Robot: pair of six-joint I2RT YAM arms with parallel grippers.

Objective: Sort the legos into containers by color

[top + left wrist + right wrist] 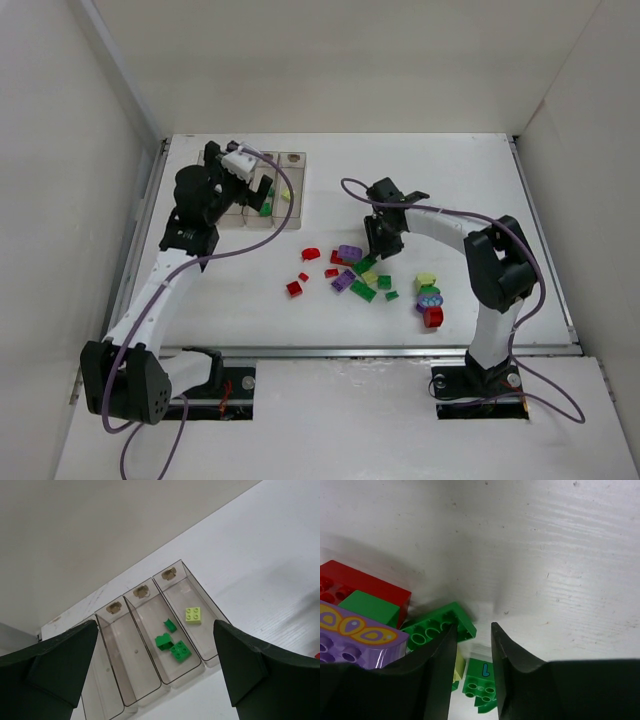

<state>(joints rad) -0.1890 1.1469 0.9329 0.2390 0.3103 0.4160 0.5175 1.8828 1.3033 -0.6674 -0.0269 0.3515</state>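
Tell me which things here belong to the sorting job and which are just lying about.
Job: loose bricks; clear bins; green bricks and yellow brick already binned.
Not the job: metal rail, arm base plates, only rig fittings.

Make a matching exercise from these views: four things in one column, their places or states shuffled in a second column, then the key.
1. pale yellow square plastic brick
2. three green plastic bricks
3. left end effector
4. right end effector

A. fingers narrowly apart, low at the loose bricks on the white table
B. in the end one of the clear plastic bins, nearest the loose pile
C. fingers spread wide, above the bins
D. in the bin beside that end one

Pairs: 1-B, 2-D, 3-C, 4-A
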